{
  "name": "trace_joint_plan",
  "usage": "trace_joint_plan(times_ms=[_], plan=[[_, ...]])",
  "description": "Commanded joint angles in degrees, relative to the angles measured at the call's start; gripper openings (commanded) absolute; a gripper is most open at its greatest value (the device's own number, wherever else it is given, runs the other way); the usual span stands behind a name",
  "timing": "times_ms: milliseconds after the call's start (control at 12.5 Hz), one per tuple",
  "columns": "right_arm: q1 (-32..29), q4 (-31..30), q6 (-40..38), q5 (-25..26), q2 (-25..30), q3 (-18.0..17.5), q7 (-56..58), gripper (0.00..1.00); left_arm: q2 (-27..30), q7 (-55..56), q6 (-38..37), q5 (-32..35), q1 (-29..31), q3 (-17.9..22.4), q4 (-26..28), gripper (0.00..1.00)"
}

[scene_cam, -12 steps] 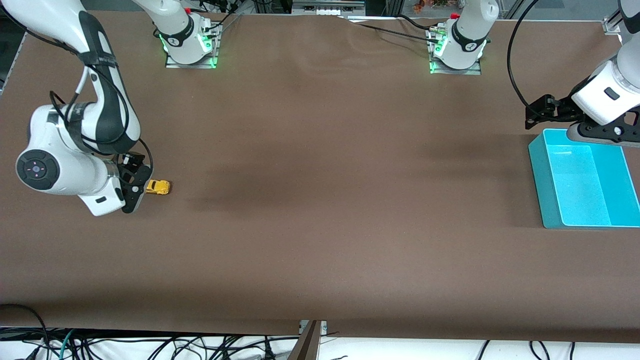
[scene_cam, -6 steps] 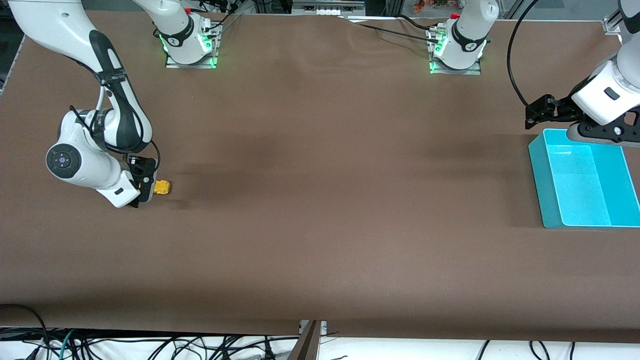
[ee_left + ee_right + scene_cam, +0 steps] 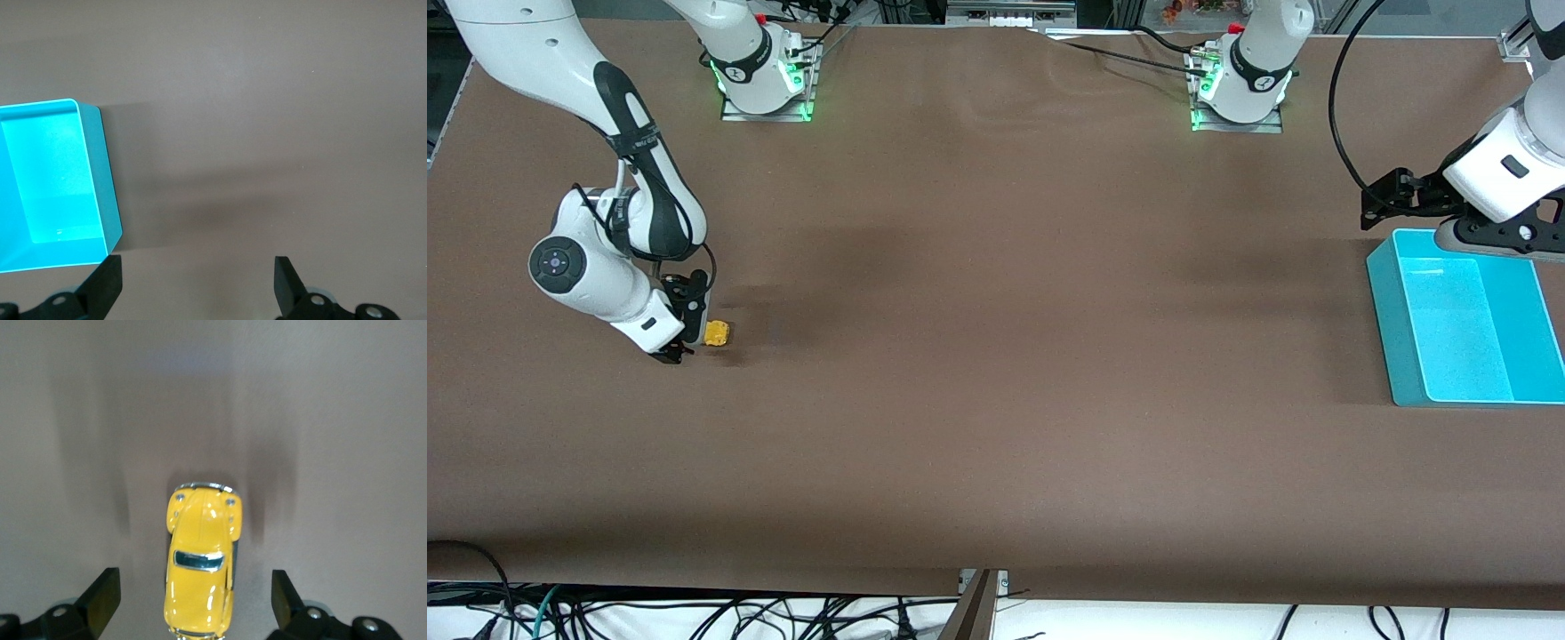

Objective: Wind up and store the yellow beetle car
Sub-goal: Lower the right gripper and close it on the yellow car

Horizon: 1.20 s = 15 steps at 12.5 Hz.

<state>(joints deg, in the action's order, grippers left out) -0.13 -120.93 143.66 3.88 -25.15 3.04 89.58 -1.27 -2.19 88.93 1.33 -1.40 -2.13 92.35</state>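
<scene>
Yellow beetle car (image 3: 200, 577), glossy and rounded with a dark windscreen and chrome bumper, sits on the brown cloth-covered table (image 3: 996, 400) at the right arm's end. The right gripper (image 3: 190, 603) is still coming down above it, fingers spread wide on either side, not touching. The waiting left gripper (image 3: 197, 283) hangs released above the smooth rectangular teal bin (image 3: 1396, 347).
</scene>
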Motion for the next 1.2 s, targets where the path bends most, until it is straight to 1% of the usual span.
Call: trace_joint_plan(times_ms=[0,80,160,241,321,401,481,642,722,963,1123], plan=[[-1.7,-2.9,2.9,-0.3,1.7,-0.6,2.7,1.00,-0.6,0.7,-0.8,-1.1,0.2,-0.2,-1.5,1.00],[-2.1,-3.0,3.1,-0.3,1.6,-0.7,2.7,0.99,-0.6,0.7,-0.8,-1.1,0.2,-0.1,-1.5,1.00],[-2.1,-3.1,3.4,-0.3,1.6,-0.7,2.7,0.91,-0.6,0.7,-0.8,-1.1,0.2,-0.2,-1.5,1.00],[-2.1,-3.1,3.4,-0.3,1.6,-0.7,2.7,0.73,-0.6,0.7,-0.8,-1.1,0.2,-0.1,-1.5,1.00],[-2.1,-3.1,3.4,-0.2,1.6,-0.7,2.7,0.43,-0.7,0.7,-0.8,-1.1,0.2,-0.2,-1.5,1.00],[-2.1,-3.1,3.4,-0.2,1.5,-0.7,2.8,0.31,-0.7,0.7,-0.8,-1.1,0.2,-0.2,-1.6,1.00],[-2.1,-3.1,3.4,-0.2,1.5,-0.8,3.4,0.22,-0.7,0.7,-0.8,-1.1,0.2,-0.2,-1.5,1.00],[-2.1,-3.0,3.6,-0.2,0.8,-0.8,4.7,0.16,-0.6,0.7,-0.8,-1.1,0.2,-0.2,-1.5,1.00],[-2.2,-3.0,4.9,-0.2,0.4,-0.8,6.6,0.12,-0.6,0.7,-0.8,-1.1,0.2,-0.2,-1.5,1.00],[-3.8,-2.9,6.8,-0.3,-1.4,-0.8,9.5,0.11,-0.6,0.7,-0.8,-1.1,0.2,-0.2,-1.5,1.00],[-8.8,-2.5,8.9,-0.1,-2.8,-0.8,12.3,0.12,-0.6,0.7,-0.8,-1.1,0.2,-0.2,-1.5,1.00]])
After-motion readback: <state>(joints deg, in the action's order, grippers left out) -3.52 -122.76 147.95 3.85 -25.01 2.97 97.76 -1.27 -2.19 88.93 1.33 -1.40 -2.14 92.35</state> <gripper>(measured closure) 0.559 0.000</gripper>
